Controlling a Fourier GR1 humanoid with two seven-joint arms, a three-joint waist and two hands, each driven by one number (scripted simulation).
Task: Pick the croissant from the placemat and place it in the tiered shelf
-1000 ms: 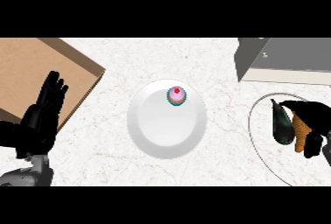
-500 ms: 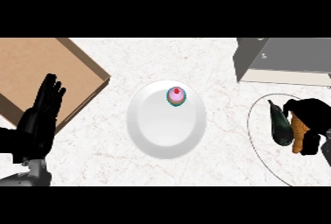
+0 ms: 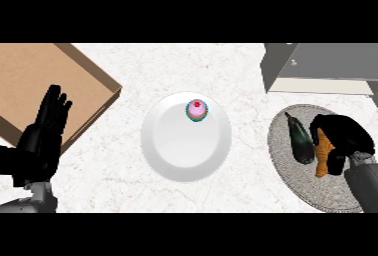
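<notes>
my right hand (image 3: 341,136) is down over the round grey placemat (image 3: 289,170) at the right of the counter, fingers curled round the orange-brown croissant (image 3: 322,156). looks like the grasp step, croissant not yet lifted as far as i can judge; it sits on the mat or just at it, i cannot tell if it is clear of the surface. the hand covers its upper end, only the lower part shows.

the croissant's long axis runs roughly up-down in the head view, slightly tilted, free tip pointing toward the lower edge, i.e. toward me. just beside it on the left lies a dark green long thing (image 3: 299,142), maybe a vegetable, nearly parallel, close enough that the fingers may be touching it, cannot say. my guess is the hand came from above so it closes across the short width of the croissant.

the grey shelf (image 3: 317,67) is at upper right, near the mat, so the carry should be short, up and away from me.

left hand (image 3: 43,137) rests at the left edge, fingers straight and up, holding nothing, over the corner of the brown board (image 3: 44,80). a white plate (image 3: 184,150) mid-counter holds a small cupcake (image 3: 196,109), not part of the job.
</notes>
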